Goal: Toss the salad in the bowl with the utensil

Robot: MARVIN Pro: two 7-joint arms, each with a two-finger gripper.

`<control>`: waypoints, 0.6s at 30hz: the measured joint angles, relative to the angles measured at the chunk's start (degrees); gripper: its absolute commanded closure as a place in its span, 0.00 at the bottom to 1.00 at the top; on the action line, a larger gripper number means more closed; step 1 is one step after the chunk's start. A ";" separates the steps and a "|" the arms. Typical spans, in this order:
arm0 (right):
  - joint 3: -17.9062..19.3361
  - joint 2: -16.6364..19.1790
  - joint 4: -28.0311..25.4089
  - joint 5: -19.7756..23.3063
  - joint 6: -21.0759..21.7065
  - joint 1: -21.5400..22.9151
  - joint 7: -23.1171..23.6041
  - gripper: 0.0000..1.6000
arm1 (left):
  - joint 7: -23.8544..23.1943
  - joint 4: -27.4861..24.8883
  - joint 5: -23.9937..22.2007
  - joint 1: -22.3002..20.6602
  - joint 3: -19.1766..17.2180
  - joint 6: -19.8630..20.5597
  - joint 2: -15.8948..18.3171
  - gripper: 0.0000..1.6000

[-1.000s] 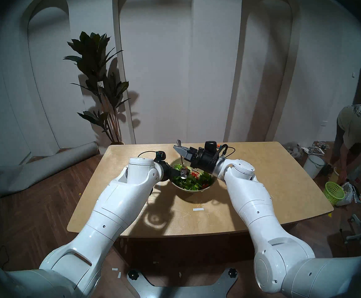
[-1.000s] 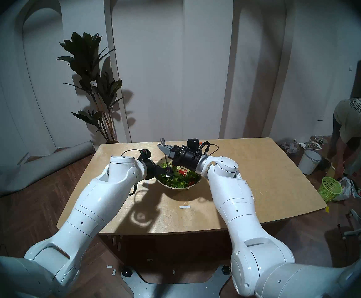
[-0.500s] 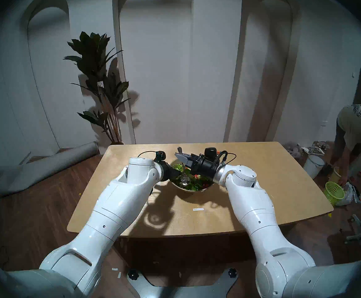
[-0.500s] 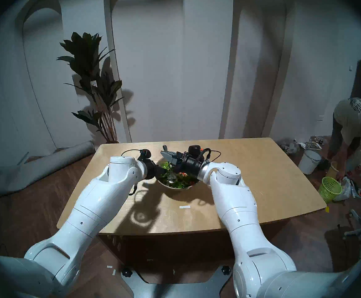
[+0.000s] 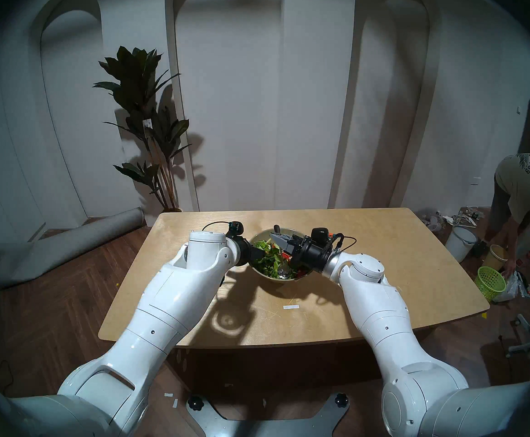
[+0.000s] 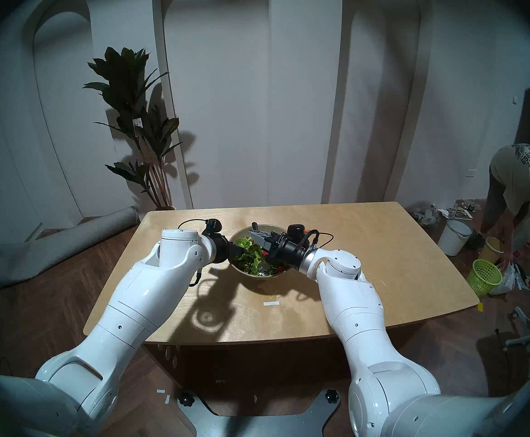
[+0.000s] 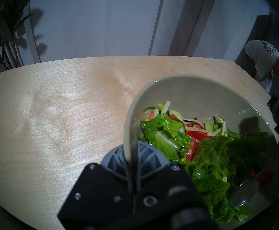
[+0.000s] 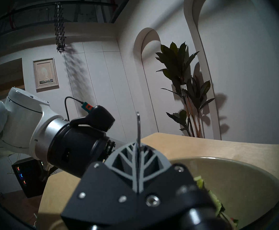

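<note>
The olive-beige bowl point(image 5: 265, 235) stands mid-table, filled with the salad point(image 5: 266, 257) of lettuce, tomato and cucumber. My left gripper point(image 5: 256, 255) is shut on the bowl's left rim; in the left wrist view its fingers point(image 7: 145, 155) clamp the rim point(image 7: 127, 125) beside the salad point(image 7: 210, 155). My right gripper point(image 5: 277, 237), over the bowl's far right, is shut on the handle of the silver spoon point(image 5: 284, 271), whose head lies in the salad near the front rim. The right wrist view shows the handle point(image 8: 138, 125) standing up between the shut fingers.
The wooden table point(image 5: 383, 269) has a white tape strip point(image 5: 290, 307) near the front. On the floor at right a person point(image 5: 522, 200) bends over a lime-green basket point(image 5: 490, 282) and a white bucket point(image 5: 460, 242). A plant point(image 5: 150, 127) and a rolled mat point(image 5: 65, 247) are at left.
My right gripper has come down and moved right, sweeping the spoon head from the bowl's left side through the salad to its front right. The left arm has stayed still.
</note>
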 measured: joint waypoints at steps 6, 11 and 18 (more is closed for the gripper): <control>-1.01 -0.26 3.89 -1.40 -4.21 2.07 -0.42 1.00 | -0.03 -0.07 0.00 -0.01 0.00 0.00 -0.03 1.00; -1.29 -0.24 6.62 -2.72 -7.74 4.04 -1.54 1.00 | -0.03 -0.04 0.00 -0.01 -0.01 0.00 -0.03 1.00; -1.05 0.66 10.87 -4.33 -11.98 6.95 -2.79 1.00 | -0.03 -0.03 0.00 -0.01 -0.02 0.00 -0.04 1.00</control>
